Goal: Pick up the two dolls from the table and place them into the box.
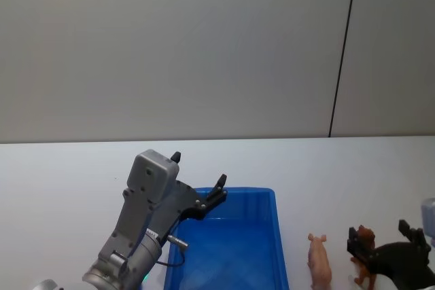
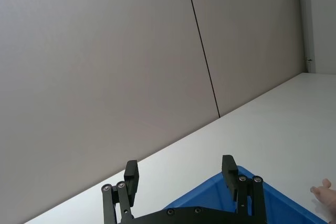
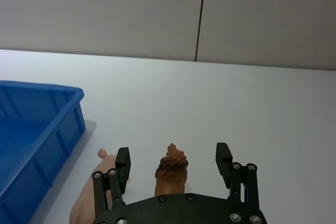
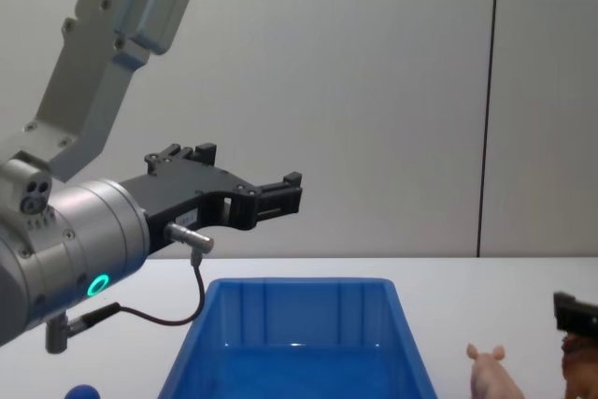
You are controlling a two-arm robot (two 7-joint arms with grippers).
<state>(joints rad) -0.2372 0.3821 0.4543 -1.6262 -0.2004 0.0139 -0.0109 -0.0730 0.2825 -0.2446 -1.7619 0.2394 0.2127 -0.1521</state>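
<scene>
The brown lion doll [image 3: 170, 169] stands on the white table [image 1: 68, 168], right of the blue box [image 1: 270, 236]. My right gripper [image 3: 173, 160] is open, its fingers [image 3: 122, 163] standing on either side of the lion without touching it. The pink pig doll [image 1: 318, 259] stands between the lion [image 1: 366, 252] and the box's right wall. My left gripper [image 1: 212, 197] hangs open and empty in the air over the box's far left corner. In the chest view the left gripper [image 4: 280, 195] sits well above the box [image 4: 299, 310].
A small blue ball [image 4: 82, 391] lies on the table left of the box. A plain grey wall closes off the far edge of the table. Bare tabletop stretches beyond the box and the dolls.
</scene>
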